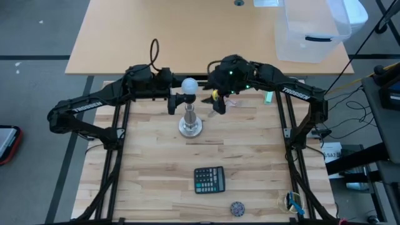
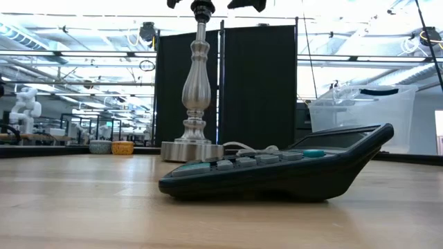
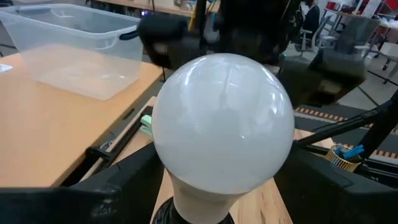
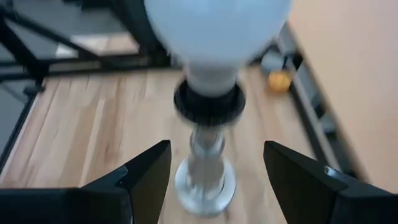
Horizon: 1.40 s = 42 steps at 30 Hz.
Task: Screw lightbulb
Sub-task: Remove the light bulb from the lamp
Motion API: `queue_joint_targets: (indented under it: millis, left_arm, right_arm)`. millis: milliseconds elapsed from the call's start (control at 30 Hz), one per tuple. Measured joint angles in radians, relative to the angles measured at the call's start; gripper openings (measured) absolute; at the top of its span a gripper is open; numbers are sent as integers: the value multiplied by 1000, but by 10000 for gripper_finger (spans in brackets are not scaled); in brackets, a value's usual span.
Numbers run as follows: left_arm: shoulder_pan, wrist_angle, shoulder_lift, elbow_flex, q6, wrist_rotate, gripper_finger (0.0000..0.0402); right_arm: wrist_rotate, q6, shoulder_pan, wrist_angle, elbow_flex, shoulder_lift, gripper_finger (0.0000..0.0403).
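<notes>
Frosted white glass fills your left wrist view: the small globe lightbulb (image 3: 222, 124) sits right between the left pincer (image 1: 172, 102) fingers, its narrow neck down in the dark socket of the silver metal lamp stand (image 1: 190, 122). You can see the left pincer spread wide about the globe, but whether its pads touch the glass cannot be told.

On the other side of the bulb, your right pincer (image 1: 219, 105) stands near the stand, fingers (image 4: 144, 174) parted and empty, with the socket collar and the stand's round base showing through the gap between them. A small orange object (image 4: 280, 80) lies on the bench (image 1: 250, 156) beyond that pincer, off to one side.

Farther from both pincers, toward the bench's front edge, lies the dark desk calculator (image 1: 209, 180), well apart from the stand. Beyond the pincers, on the tan table, stands a clear plastic bin (image 1: 310, 31).
</notes>
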State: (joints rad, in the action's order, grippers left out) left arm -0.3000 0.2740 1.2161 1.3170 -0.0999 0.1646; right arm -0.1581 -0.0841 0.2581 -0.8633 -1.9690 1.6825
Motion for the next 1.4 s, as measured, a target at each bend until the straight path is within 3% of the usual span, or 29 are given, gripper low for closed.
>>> queue_joint_targets:
  millis: [200,500,633,967,1167,1400]
  left_arm:
    - [0,0,1,0,-3,-9,282]
    - [6,3,1,0,-3,-18,282]
    - [4,2,1,0,-3,-23,282]
    - [5,-6,1,2,1,-29,282]
    - [6,-3,1,2,0,-27,282]
    - [6,-1,1,2,0,-50,282]
  right_arm:
    - [-1,73,-25,7,90,5,249]
    - [12,242,-52,505,448,6,249]
    - [105,274,-53,654,530,2,249]
    - [292,258,-59,765,572,9,246]
    - [297,236,-59,870,572,8,201]
    - [285,229,-60,872,572,8,105]
